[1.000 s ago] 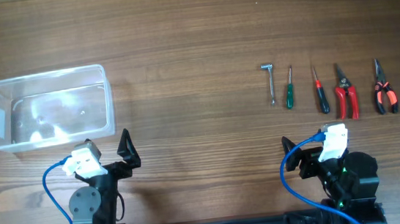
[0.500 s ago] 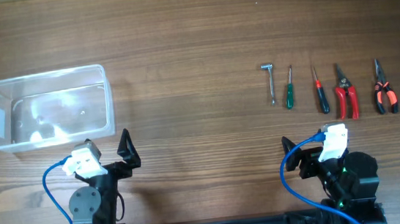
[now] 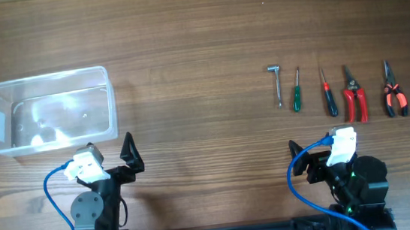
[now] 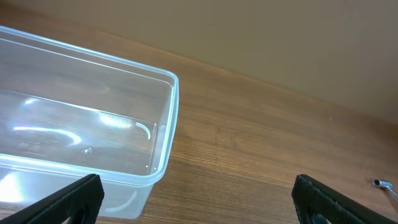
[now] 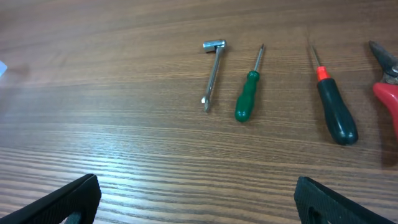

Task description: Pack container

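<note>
While my left gripper [image 4: 199, 200] and right gripper [image 5: 198, 199] hang with jaws spread wide, holding nothing, container [image 4: 169, 124] sits empty just ahead of left one. Ahead of right one: green screwdriver [image 5: 247, 99], wrench [image 5: 211, 71]. Risk: thin shafts lying flat, pinch slips; long carry across, drop.

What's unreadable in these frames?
- Left wrist: clear plastic rectangular container cut off by the left edge.
- Left wrist: silver L-shaped wrench, only its tip shows at the right edge.
- Right wrist: red-handled cutters cropped by the right edge.
- Overhead: tip type of the green-handled screwdriver too small to tell.
</note>
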Controlling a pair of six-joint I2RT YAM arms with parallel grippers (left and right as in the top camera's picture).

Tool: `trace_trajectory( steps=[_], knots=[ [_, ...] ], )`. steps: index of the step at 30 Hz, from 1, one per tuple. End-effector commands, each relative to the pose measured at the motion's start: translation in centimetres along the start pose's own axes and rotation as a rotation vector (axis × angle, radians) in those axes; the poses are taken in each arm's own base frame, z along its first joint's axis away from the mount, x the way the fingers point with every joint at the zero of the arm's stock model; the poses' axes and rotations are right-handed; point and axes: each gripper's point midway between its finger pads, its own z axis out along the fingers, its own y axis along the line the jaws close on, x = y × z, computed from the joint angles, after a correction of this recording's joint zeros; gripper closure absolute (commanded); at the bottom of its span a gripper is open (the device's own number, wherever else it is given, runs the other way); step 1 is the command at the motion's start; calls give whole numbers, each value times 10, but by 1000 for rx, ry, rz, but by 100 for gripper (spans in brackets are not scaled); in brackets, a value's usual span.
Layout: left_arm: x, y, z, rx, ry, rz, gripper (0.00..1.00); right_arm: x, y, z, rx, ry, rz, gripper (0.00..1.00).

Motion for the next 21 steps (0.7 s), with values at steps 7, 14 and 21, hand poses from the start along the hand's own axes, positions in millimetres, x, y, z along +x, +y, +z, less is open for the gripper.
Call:
trace_trajectory(
  steps=[7,14,21],
  knots=[
    [6,-10,1,62,24,14,0,-20,1,-2,-2,-82,46,0],
    [11,-22,-1,137,50,11,0,-39,6,-4,-67,-152,505,0],
    [-8,-32,-7,170,30,-115,0,-50,15,-6,-106,-143,499,0]
  ],
)
